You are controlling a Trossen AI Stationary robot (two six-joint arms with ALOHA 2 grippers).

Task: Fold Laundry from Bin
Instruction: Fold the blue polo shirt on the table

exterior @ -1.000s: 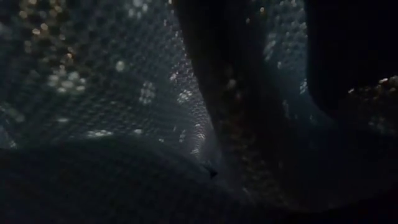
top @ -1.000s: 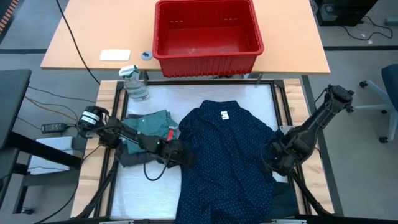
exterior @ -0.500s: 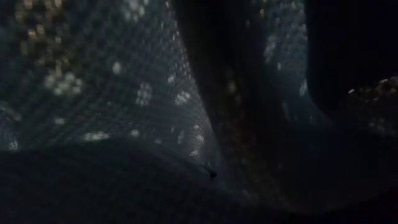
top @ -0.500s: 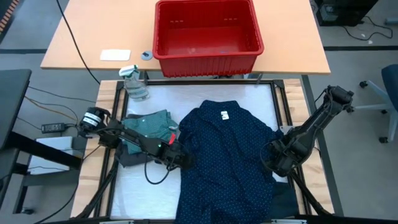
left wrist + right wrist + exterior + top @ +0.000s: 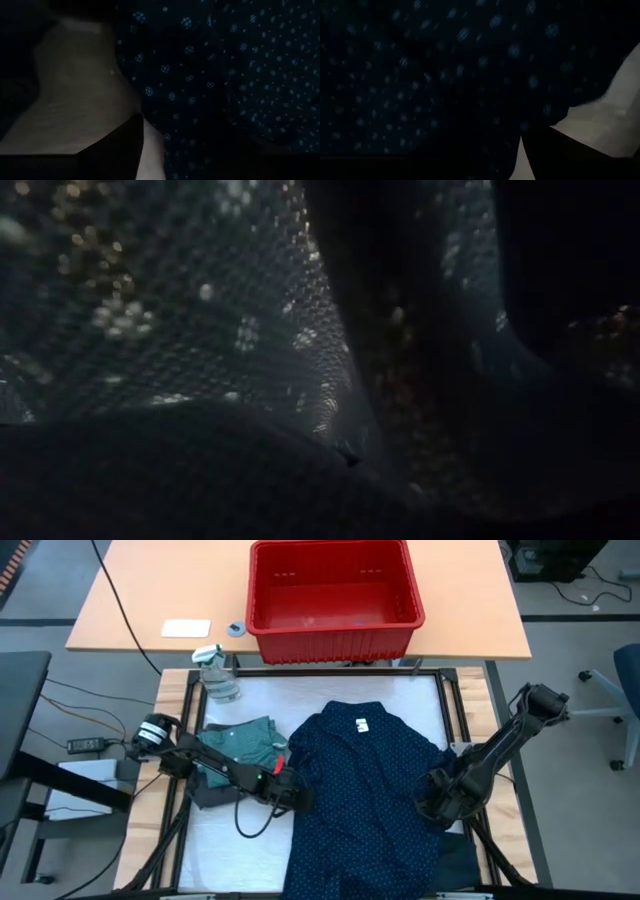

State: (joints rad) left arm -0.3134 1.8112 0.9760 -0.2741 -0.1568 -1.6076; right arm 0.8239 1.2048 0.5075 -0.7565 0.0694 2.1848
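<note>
the red bin (image 5: pixel 334 592) stands on the tan wooden table (image 5: pixel 130 600) at the far side, its inside showing bare red floor and ribbed walls. beside it on that table lie a small white card (image 5: pixel 185 628) and a little blue round thing (image 5: pixel 235 629).

the work surface is a white padded mat (image 5: pixel 262 700) set in a light wooden frame. a clear spray bottle (image 5: pixel 216 676) stands at its far left corner. grey floor surrounds the rig, with cables and a black power block (image 5: pixel 82 745) off to the left and the edge of a blue chair (image 5: pixel 626 690) to the right.

the navy dotted shirt (image 5: pixel 365 790) lies spread across the middle of the mat, collar and white label (image 5: pixel 361 724) toward the bin, hem hanging over the near edge. the low view is filled by its dotted weave pressed close to the lens. a folded teal-green garment (image 5: pixel 240 737) sits to its left on top of a dark grey piece (image 5: pixel 207 792).

the left gripper (image 5: pixel 296 796) lies low at the shirt's left edge, and the left wrist view shows white mat beside dotted cloth with one dark finger (image 5: pixel 122 145) over the mat; i cannot tell how wide its fingers stand or whether they hold cloth. the right gripper (image 5: pixel 430 806) is down on the shirt's right edge, the fabric bunched against it; its wrist view is nearly all navy cloth, and i cannot tell its fingers' state either.
</note>
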